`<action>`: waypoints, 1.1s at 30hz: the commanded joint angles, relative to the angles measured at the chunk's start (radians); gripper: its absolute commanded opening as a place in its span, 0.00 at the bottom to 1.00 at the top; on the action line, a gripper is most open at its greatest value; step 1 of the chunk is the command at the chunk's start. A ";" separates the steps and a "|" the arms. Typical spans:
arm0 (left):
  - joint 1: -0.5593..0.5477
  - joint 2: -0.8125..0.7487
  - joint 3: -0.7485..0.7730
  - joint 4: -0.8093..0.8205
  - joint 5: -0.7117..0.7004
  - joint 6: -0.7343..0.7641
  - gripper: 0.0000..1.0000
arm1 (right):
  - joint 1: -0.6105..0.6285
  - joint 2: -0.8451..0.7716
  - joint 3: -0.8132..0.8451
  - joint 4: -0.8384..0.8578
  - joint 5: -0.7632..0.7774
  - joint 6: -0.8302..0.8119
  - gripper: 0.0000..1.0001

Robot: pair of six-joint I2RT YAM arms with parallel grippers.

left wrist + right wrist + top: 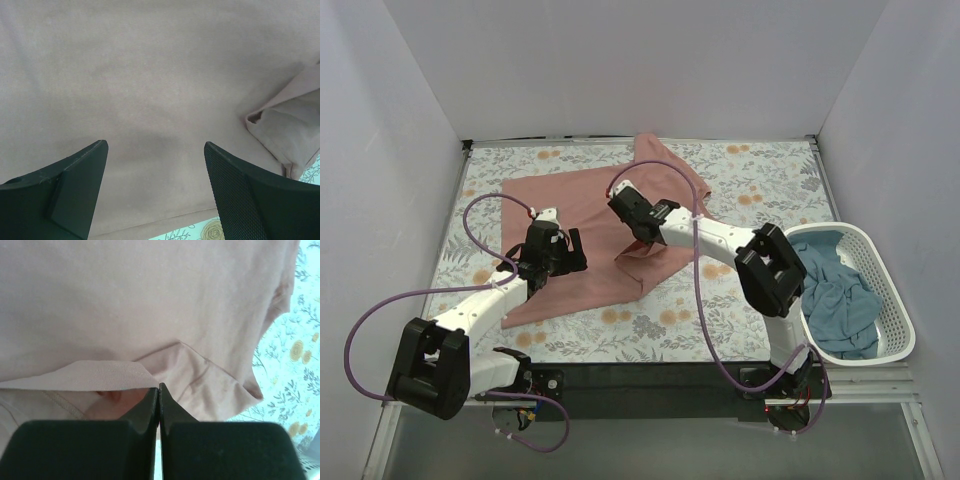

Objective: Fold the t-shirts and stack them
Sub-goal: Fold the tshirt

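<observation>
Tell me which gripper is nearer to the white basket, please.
Right. The right gripper is over the middle of the pink t-shirt, left of the basket; the left gripper hangs farther left, over the same shirt.

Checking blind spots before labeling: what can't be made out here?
Blue shirt: top view, bunched in the basket, partly behind the right arm.
Pink shirt: wrist views cut off its edges; from above the right arm covers its middle.
Basket bottom: hidden under the blue shirt.
</observation>
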State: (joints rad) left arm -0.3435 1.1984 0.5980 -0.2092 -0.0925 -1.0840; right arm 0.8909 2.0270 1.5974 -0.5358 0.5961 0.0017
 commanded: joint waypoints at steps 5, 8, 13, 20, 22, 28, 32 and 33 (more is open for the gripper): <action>-0.002 -0.031 0.020 0.007 0.002 0.015 0.77 | 0.000 -0.253 -0.126 -0.088 -0.015 0.001 0.01; -0.003 -0.033 0.019 0.005 0.005 0.015 0.77 | -0.001 -0.376 -0.212 -0.157 -0.039 0.018 0.01; -0.002 -0.025 0.019 0.005 0.002 0.015 0.77 | -0.001 -0.488 -0.335 -0.304 -0.122 0.107 0.01; -0.002 -0.013 0.017 0.002 -0.024 0.013 0.77 | 0.002 -0.617 -0.482 -0.437 -0.266 0.265 0.01; -0.002 -0.003 0.020 -0.002 -0.033 0.012 0.77 | 0.002 -0.640 -0.505 -0.457 -0.295 0.311 0.01; -0.002 0.013 0.023 -0.013 -0.058 0.009 0.77 | 0.002 -0.706 -0.567 -0.542 -0.341 0.392 0.02; -0.002 0.023 0.025 -0.018 -0.062 0.009 0.77 | 0.002 -0.722 -0.606 -0.589 -0.363 0.411 0.04; -0.002 0.023 0.026 -0.018 -0.062 0.007 0.77 | 0.003 -0.722 -0.616 -0.593 -0.375 0.414 0.07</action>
State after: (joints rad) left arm -0.3435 1.2213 0.5980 -0.2184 -0.1314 -1.0813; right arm 0.8906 1.3231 1.0069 -1.0580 0.2615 0.3668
